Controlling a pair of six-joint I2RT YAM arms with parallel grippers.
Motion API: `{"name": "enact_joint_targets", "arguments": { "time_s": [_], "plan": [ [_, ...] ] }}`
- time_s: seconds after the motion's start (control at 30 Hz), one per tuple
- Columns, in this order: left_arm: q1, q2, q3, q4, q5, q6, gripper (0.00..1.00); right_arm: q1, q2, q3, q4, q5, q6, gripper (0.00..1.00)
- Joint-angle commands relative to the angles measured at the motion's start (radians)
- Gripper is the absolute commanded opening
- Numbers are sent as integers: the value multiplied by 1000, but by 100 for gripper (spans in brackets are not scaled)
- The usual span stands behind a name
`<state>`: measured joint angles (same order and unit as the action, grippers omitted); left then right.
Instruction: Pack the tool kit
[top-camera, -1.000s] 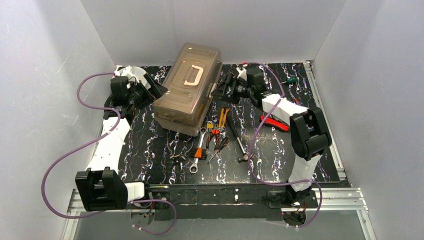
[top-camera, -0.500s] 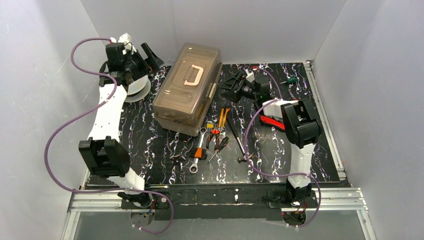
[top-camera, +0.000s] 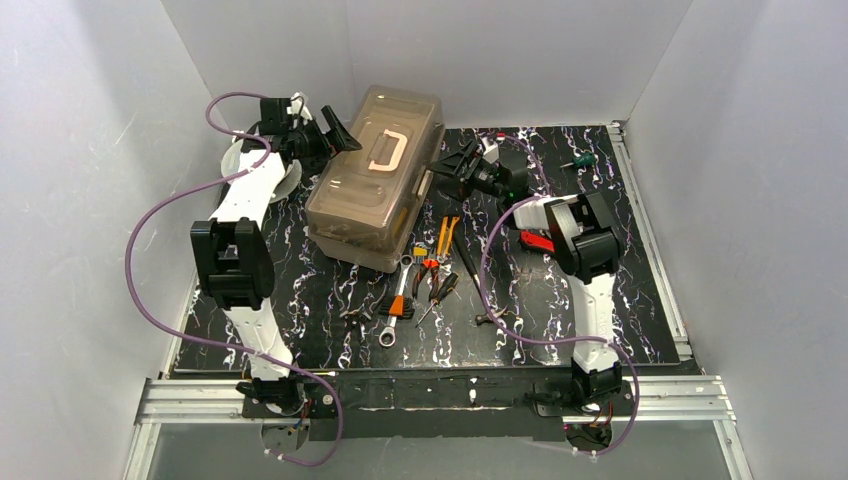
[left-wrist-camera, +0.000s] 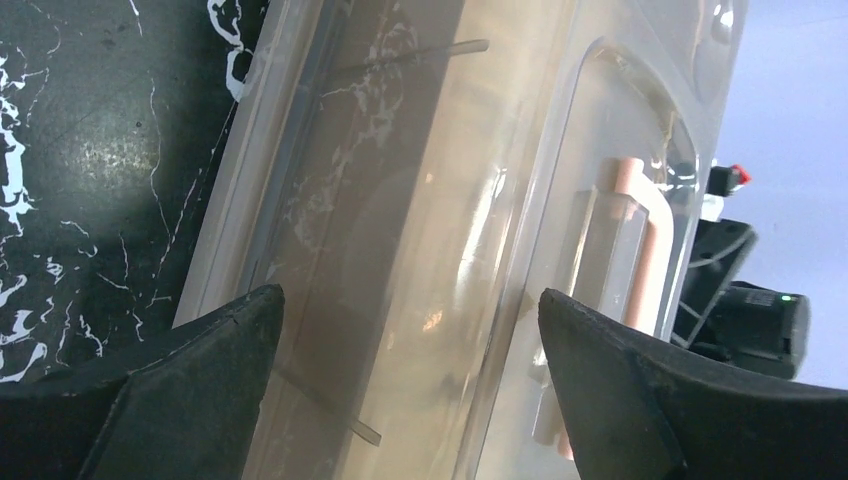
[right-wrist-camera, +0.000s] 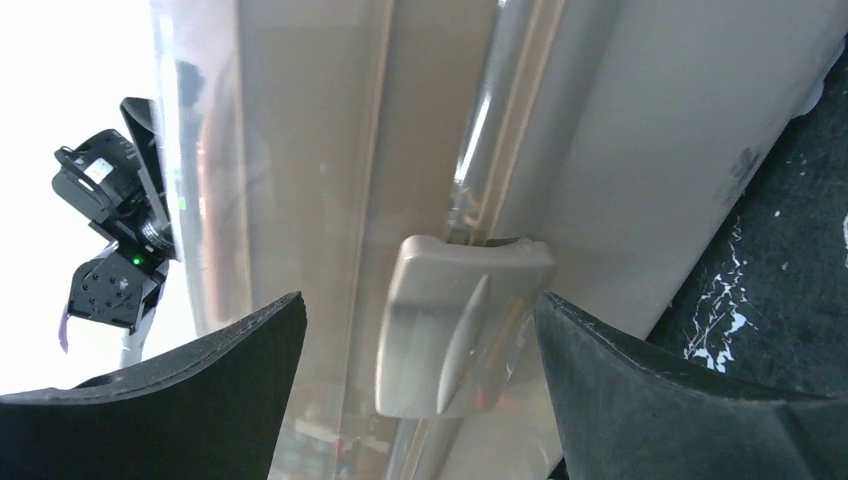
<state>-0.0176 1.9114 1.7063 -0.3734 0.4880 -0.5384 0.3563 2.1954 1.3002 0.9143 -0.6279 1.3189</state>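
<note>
1. Top external view. We see the tan toolbox (top-camera: 365, 250) lying aslant on the far half of the black marbled counter (top-camera: 300, 290). Its smoky lid (top-camera: 350, 195) is shut and the cream handle (top-camera: 386, 152) lies flat on top. The left gripper (top-camera: 338, 135) hangs just beside the box's far left edge, and the right gripper (top-camera: 452, 168) just beside its right long edge. Both are spread wide and hold nothing. By the box's near right corner the wrench (top-camera: 387, 336), orange pliers (top-camera: 446, 233) and hammer (top-camera: 475, 285) lie close together. The red knife (top-camera: 538, 241) lies partly under the right arm. A green-handled screwdriver (top-camera: 581, 160) sits near the far right rim, and a grey wire spool (top-camera: 290, 178) shows behind the left arm. White walls (top-camera: 90, 150) close in on the left, far and right sides. A narrow strip of counter runs between the tools and the near edge.

2. Left wrist view. The left gripper (left-wrist-camera: 408, 300) looks along the lid (left-wrist-camera: 400, 180) with its fingers (left-wrist-camera: 170, 390) wide apart; we cannot tell whether they touch it. The handle (left-wrist-camera: 640, 250) runs along the right. The counter (left-wrist-camera: 100, 150) shows past the box's left edge, and the right gripper (left-wrist-camera: 745, 305) sits beyond its right edge.

3. Right wrist view. The right gripper (right-wrist-camera: 418, 300) faces the toolbox (right-wrist-camera: 640, 130) from the side. The tan latch (right-wrist-camera: 455, 330) lies midway between its wide-spread fingers (right-wrist-camera: 680, 400), ungripped. The counter (right-wrist-camera: 790, 280) shows at the right, and the left gripper (right-wrist-camera: 110, 240) beyond the box at the left.
</note>
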Motion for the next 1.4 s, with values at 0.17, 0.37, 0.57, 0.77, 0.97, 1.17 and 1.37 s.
{"name": "enact_joint_targets", "arguments": {
  "time_s": [0.17, 0.37, 0.57, 0.77, 0.97, 1.17, 1.37],
  "plan": [
    [-6, -39, -36, 56, 83, -32, 98, 52, 95, 106, 90, 15, 63, 86],
    [-10, -41, -57, 53, 56, -25, 96, 72, 136, 119, 231, 5, 163, 74],
    [-13, -27, -54, 56, 73, -35, 93, 76, 138, 99, 340, 9, 243, 64],
    [-15, -45, -64, 51, 62, -25, 92, 70, 70, 39, 304, 7, 218, 52],
    [-25, -58, -65, 34, 36, -1, 91, 62, -46, -16, -4, 35, 50, 38],
    [-39, -60, -55, 17, 15, 13, 91, 62, -136, -29, -255, 101, -111, 32],
    [-47, -71, -54, -4, -14, 36, 91, 62, -211, -14, -467, 190, -236, 28]
  ]
}}
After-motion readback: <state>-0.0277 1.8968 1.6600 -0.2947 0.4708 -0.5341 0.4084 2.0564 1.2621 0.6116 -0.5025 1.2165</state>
